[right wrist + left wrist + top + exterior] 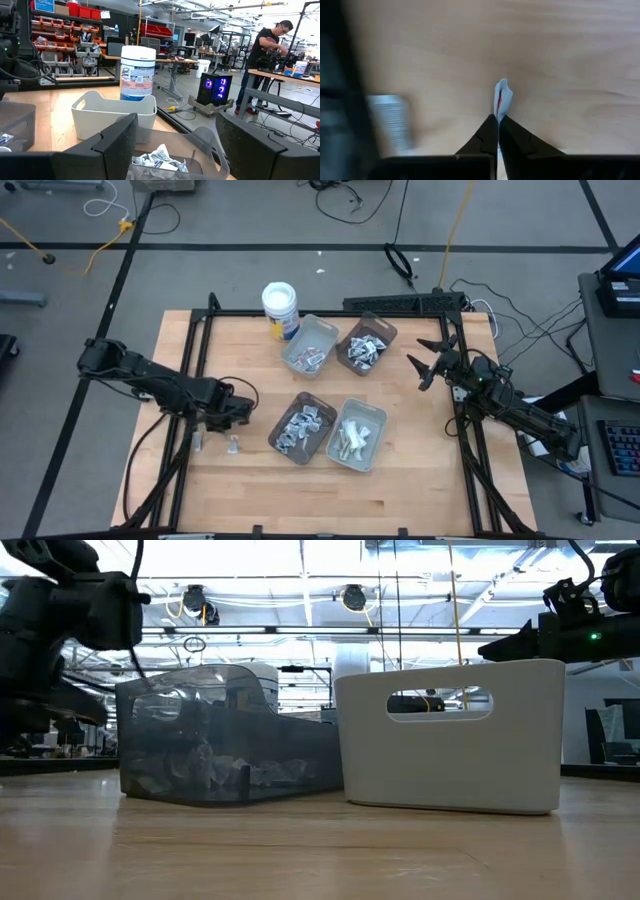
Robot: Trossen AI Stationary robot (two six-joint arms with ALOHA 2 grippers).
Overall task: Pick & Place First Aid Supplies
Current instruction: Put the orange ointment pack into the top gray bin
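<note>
Your left gripper is clenched on a small pale packet, pinched edge-on between the fingertips with its upper part sticking out past them; in the high view this gripper sits low over the bare wood at about eight o'clock on the table, just off the nine o'clock side of the near dark tray. Whether the packet has cleared the table I cannot tell. A second loose strip lies on the wood right beside it, toward seven o'clock, so at least that one is left to collect after this one. Moving outward, the four trays cluster around the table's centre: the near dark tray and the far dark tray both hold heaps of silvery packets, the far light tray holds a few, and the near light tray holds pale strips. Judging by this, most of the sorting looks done and you are on the last stragglers. The white tub stands at twelve o'clock, apart from the work. Your right gripper waits released, jaws wide, at about two o'clock near the far dark tray.
</note>
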